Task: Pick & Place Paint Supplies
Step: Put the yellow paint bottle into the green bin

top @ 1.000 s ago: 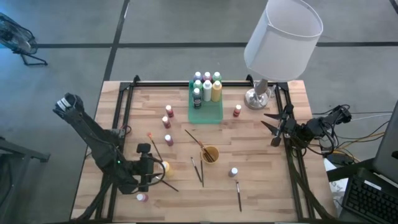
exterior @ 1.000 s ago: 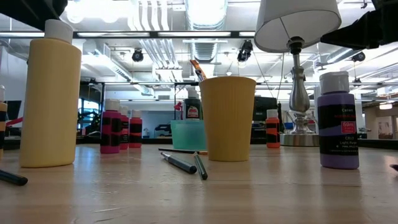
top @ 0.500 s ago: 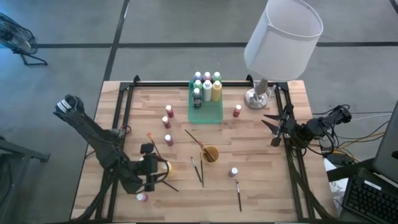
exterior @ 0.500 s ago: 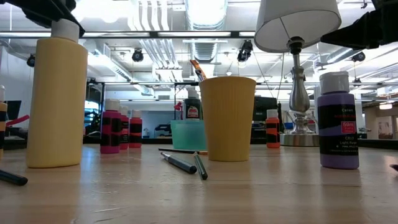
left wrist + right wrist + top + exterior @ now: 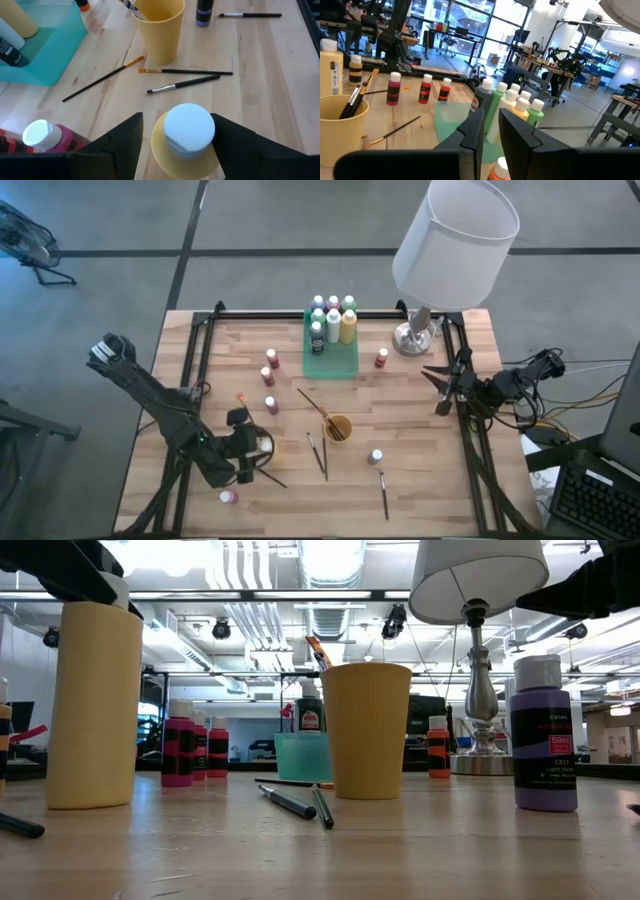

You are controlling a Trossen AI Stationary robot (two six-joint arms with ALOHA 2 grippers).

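Note:
My left gripper is open near the table's near-left corner, one finger on each side of the white cap of a yellow bottle that stands on its base. In the low view the gripper hides part of that cap. Several bottles stand in the green tray. Others stand loose: pink and red ones, an orange one, a purple one and one at the near edge. Thin brushes lie beside the orange-yellow cup. My right gripper waits slightly open at the right edge. My left gripper comes down over the yellow bottle's cap from above, slanting from the table's left. One finger looks to be against the cap's side. The other finger stands off with a gap. The bottle is upright on the table.
A lamp with a wide white shade stands at the far right corner. Dark rails run along the table's left and right sides. One brush lies near the near edge, another by the left gripper. A brush leans in the cup.
My left gripper has moved a little right, and down over the yellow bottle, so that it now covers part of the cap in the low view. The bottle has shifted a little sideways on the table and stays upright.

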